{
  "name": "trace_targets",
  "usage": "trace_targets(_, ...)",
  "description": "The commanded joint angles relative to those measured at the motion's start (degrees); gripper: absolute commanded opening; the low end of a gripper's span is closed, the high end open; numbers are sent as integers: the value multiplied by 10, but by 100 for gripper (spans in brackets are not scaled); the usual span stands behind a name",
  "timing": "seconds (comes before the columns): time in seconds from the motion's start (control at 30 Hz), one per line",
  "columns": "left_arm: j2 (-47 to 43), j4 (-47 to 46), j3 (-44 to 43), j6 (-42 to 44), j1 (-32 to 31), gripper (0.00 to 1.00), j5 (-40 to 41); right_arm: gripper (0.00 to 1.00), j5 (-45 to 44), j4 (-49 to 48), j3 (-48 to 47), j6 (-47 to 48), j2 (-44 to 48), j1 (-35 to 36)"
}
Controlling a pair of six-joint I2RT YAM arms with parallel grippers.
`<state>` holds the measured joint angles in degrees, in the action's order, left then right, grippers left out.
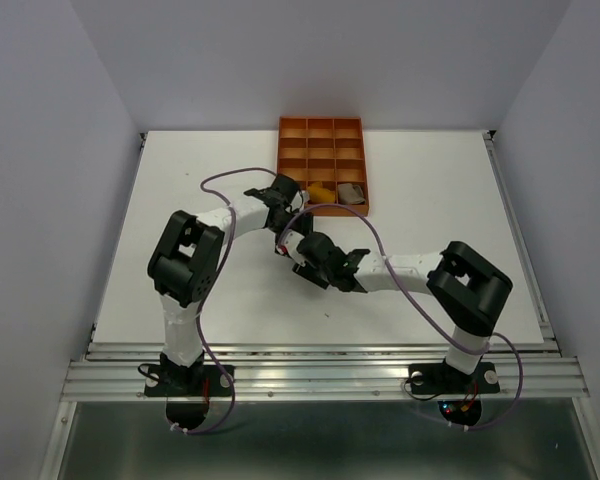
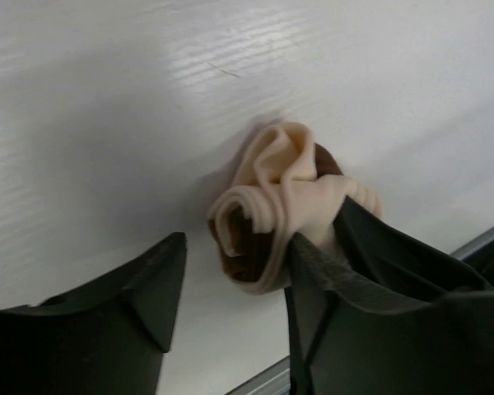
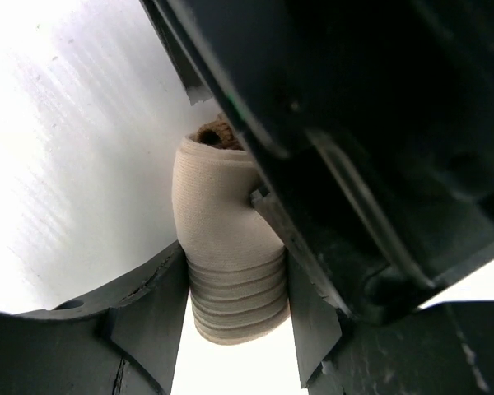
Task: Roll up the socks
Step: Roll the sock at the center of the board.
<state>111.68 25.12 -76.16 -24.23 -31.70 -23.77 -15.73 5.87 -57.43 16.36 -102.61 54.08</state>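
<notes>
A rolled brown-and-cream sock [image 2: 272, 197] lies on the white table between both grippers. My left gripper [image 2: 230, 276] stands open around its near end; the right finger [image 2: 313, 271] touches the roll and the left finger is well apart from it. In the right wrist view the sock's [image 3: 226, 247] ribbed cream cuff sits between both fingers of my right gripper [image 3: 235, 284], which is still half open around it. From above, the left gripper [image 1: 286, 222] and right gripper [image 1: 302, 250] meet at mid-table and hide most of the roll.
The orange tray [image 1: 280, 160] with square compartments stands just behind the grippers. Its front row holds a mustard sock [image 1: 323, 191] and a taupe sock [image 1: 352, 192]. The left gripper's body fills the upper right of the right wrist view.
</notes>
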Motion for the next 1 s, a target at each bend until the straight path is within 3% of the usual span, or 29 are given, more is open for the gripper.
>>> trace_targets(0.0, -20, 27, 9, -1, 1, 66, -26, 52, 33, 68, 23, 9, -65, -1)
trace_targets(0.03, -22, 26, 10, -2, 3, 68, -25, 51, 32, 68, 21, 10, -68, -1)
trace_targets(0.1, -28, 26, 12, -5, 8, 85, -17, 50, 31, 72, 19, 11, -76, -1)
trace_targets(0.27, -33, 34, 15, -13, 28, 87, 17, 46, 40, 81, 15, 16, -85, -1)
trace_targets(0.33, -37, 30, 19, -16, 33, 87, 21, 37, 45, 80, 15, 17, -86, -1)
trace_targets(0.4, -40, 30, 21, -22, 45, 88, 33, 35, 51, 83, 16, 21, -87, -1)
trace_targets(0.43, -41, 32, 21, -23, 48, 87, 38, 21, 50, 83, 16, 21, -87, -1)
trace_targets(0.47, -44, 32, 22, -27, 55, 87, 46, 16, 49, 82, 18, 22, -84, -1)
trace_targets(0.57, -53, 27, 21, -34, 65, 88, 58, 6, 55, 69, 25, 22, -69, -1)
trace_targets(0.83, -60, -13, 16, -27, 66, 88, -10, 12, 69, 72, 24, 15, -75, -1)
trace_targets(0.97, -57, 15, 4, -31, 69, 88, 41, 1, 97, 70, 32, 12, -62, -1)
